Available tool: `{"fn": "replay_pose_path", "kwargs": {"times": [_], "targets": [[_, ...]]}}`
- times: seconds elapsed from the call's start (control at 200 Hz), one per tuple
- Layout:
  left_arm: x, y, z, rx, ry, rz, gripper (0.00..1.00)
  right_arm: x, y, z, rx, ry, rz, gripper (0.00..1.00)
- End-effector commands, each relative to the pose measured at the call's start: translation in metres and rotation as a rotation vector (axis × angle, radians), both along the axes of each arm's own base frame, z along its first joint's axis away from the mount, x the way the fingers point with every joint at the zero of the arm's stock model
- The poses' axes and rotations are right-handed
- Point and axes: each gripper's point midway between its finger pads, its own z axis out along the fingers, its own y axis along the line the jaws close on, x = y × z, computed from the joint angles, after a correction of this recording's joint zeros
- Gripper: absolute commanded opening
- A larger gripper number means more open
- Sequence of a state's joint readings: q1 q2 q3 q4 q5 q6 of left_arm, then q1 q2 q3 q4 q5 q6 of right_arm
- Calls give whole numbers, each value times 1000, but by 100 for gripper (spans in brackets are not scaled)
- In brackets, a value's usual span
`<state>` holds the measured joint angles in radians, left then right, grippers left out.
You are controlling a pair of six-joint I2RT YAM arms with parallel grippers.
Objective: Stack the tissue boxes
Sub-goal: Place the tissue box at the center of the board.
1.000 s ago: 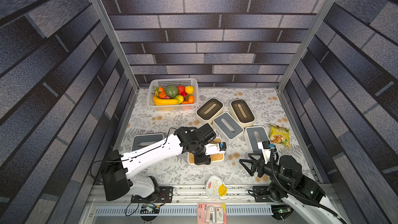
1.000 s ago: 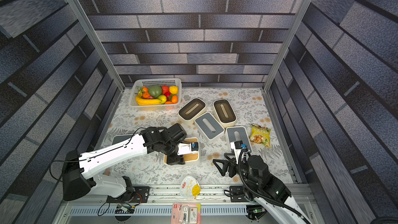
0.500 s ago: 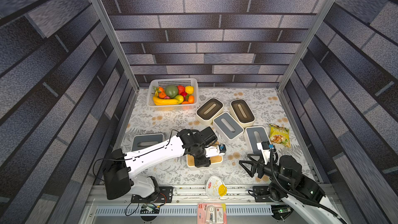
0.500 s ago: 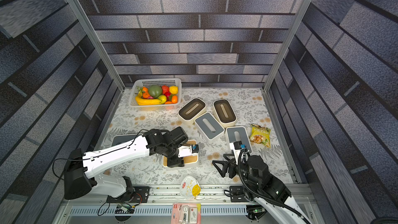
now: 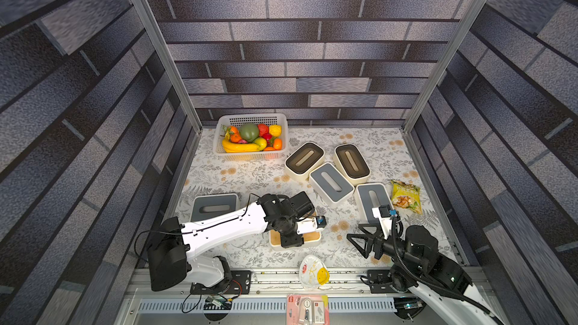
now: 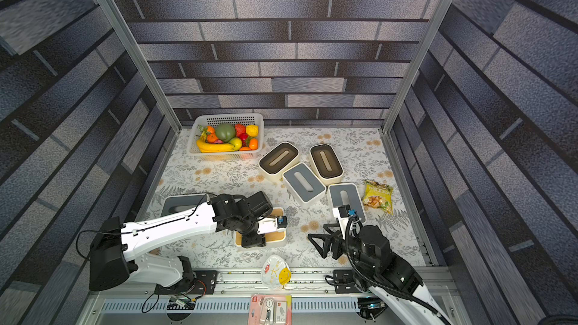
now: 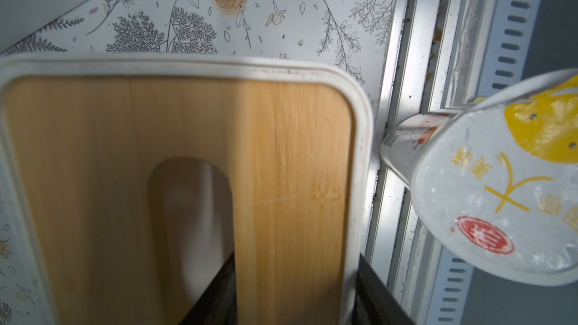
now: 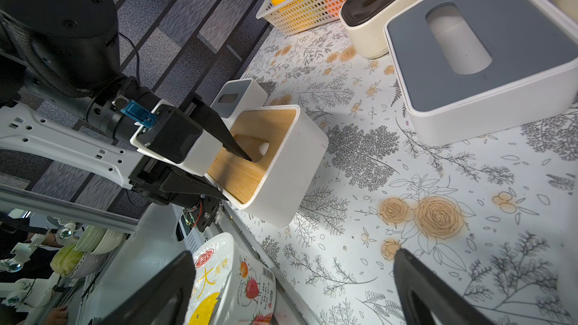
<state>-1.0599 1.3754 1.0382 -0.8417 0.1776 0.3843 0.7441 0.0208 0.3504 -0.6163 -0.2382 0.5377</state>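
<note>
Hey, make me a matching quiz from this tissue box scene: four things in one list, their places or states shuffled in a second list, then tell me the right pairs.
Things:
1. wood-lid tissue box
2. fruit basket
3. snack bag
4. right tool

Places or states:
A. open, holding nothing
B. back left corner of the table
C. clamped by the left tool
D. beside a grey-lid tissue box, near the right edge

Pairs: 1-C, 2-B, 3-D, 4-A
</note>
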Motion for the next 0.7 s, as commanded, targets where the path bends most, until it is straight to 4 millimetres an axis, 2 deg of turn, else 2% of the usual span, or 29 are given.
{"fn": "replay_pose_path", "kwargs": {"times": [0.0, 0.692], "targets": [[3, -5, 0, -8, -20, 6, 46, -2, 3, 4, 14, -28, 25, 100], [3, -7, -18, 41, -32, -8, 47, -2, 3, 2, 12, -27, 24, 100]]}}
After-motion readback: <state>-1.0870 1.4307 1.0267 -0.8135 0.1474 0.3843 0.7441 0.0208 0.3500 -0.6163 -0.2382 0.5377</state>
